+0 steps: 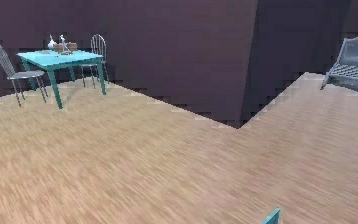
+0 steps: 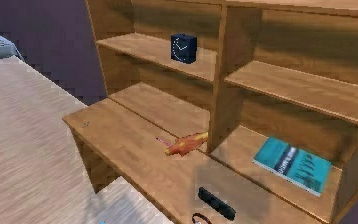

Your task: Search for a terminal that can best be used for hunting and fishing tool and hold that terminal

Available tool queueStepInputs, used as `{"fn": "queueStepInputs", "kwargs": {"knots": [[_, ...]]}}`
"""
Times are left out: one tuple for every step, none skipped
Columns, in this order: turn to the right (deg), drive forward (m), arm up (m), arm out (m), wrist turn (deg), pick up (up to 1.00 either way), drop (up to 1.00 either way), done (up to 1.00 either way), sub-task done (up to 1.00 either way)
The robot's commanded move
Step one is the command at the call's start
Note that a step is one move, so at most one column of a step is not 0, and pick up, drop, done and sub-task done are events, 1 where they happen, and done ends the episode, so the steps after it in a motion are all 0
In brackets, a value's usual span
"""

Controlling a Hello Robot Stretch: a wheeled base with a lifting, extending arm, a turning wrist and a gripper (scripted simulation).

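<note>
A wooden desk (image 2: 117,140) with a shelf unit on top stands in the arm side view. On its top lies a slim orange and brown object (image 2: 184,146), pointing toward the shelf's upright. Nearer the front edge lies a small flat black slab (image 2: 216,202), and a small dark ring-shaped thing (image 2: 199,218) shows at the bottom edge. A teal book (image 2: 292,163) lies flat in the lower right compartment. A dark blue box (image 2: 183,47) stands on the upper left shelf.
In the forward view a teal table (image 1: 62,62) with small items on it and two metal chairs (image 1: 17,72) stands at the far left against dark purple walls. A grey seat (image 1: 352,62) stands at the far right. Open wood floor (image 1: 137,160) lies between. A teal corner (image 1: 273,217) pokes in at the bottom edge.
</note>
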Motion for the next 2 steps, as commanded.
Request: {"fn": "queueStepInputs", "kwargs": {"knots": [[0.0,0.00,0.50,0.00,0.0,0.00,0.00,0.00,0.00],[0.0,0.00,0.34,0.00,0.0,0.00,0.00,0.00,0.00]]}}
